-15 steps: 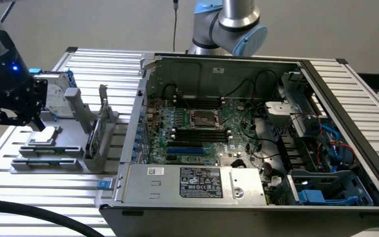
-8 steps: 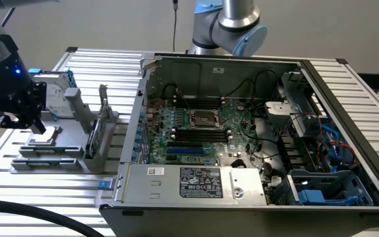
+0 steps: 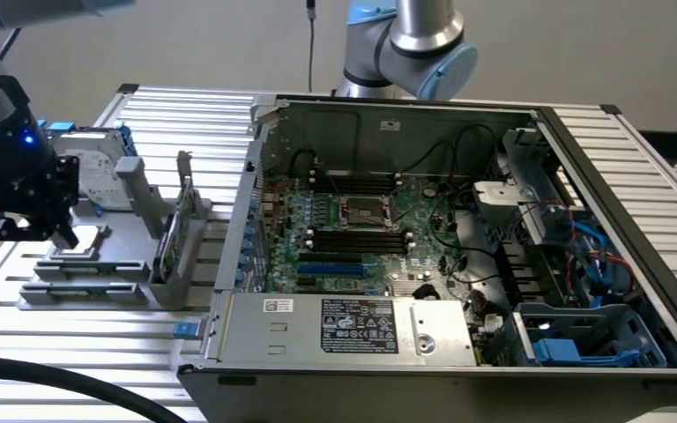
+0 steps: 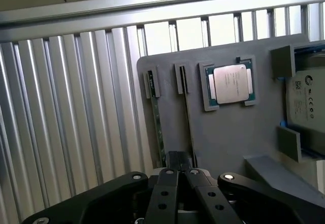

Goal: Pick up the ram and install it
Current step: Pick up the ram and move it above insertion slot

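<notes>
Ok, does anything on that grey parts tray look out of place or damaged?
Nothing stands out. The ram stick and its neighbour stand on edge in their slots on the tray, the chip sits square in its recess, and the pincer hangs shut over the tray.

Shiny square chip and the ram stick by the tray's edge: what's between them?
In the wrist view, a second ram stick stands on edge between the chip and the outer ram stick.

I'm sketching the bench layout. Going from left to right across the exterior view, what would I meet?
gripper → ram stick → motherboard → blue drive bay
</notes>
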`<state>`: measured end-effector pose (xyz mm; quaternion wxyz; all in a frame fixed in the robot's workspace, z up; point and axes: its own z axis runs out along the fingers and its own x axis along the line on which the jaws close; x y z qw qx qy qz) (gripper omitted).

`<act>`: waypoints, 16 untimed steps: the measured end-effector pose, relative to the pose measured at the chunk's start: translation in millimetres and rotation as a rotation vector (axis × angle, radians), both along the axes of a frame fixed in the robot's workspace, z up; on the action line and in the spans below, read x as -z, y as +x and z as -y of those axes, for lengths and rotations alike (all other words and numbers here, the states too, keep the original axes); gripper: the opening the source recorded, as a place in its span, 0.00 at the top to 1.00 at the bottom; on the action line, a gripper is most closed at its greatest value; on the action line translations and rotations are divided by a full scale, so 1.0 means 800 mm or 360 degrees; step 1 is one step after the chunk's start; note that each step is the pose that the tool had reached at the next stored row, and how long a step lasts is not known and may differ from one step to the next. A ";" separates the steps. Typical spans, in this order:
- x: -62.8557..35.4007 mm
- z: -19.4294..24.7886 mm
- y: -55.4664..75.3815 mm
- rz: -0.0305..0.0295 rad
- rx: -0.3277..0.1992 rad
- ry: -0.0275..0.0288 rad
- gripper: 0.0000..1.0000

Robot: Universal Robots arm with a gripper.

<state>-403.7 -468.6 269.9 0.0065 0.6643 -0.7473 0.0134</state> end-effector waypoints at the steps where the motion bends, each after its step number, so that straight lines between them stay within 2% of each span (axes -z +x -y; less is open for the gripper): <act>1: 0.001 0.0017 0.000 -0.00021 -0.0006 0.00000 0.89; 4: 0.005 0.0057 -0.001 -0.00055 -0.0022 0.00001 0.89; 8: 0.010 0.0077 -0.006 -0.00060 -0.0042 0.00002 0.88; 11: 0.014 0.0089 -0.010 -0.00059 -0.0057 0.00002 0.70; 13: 0.016 0.0104 -0.012 -0.00057 -0.0070 0.00004 0.70; 14: 0.018 0.0117 -0.012 -0.00058 -0.0079 0.00024 0.64; 16: 0.022 0.0149 -0.012 -0.00067 -0.0098 0.00076 0.64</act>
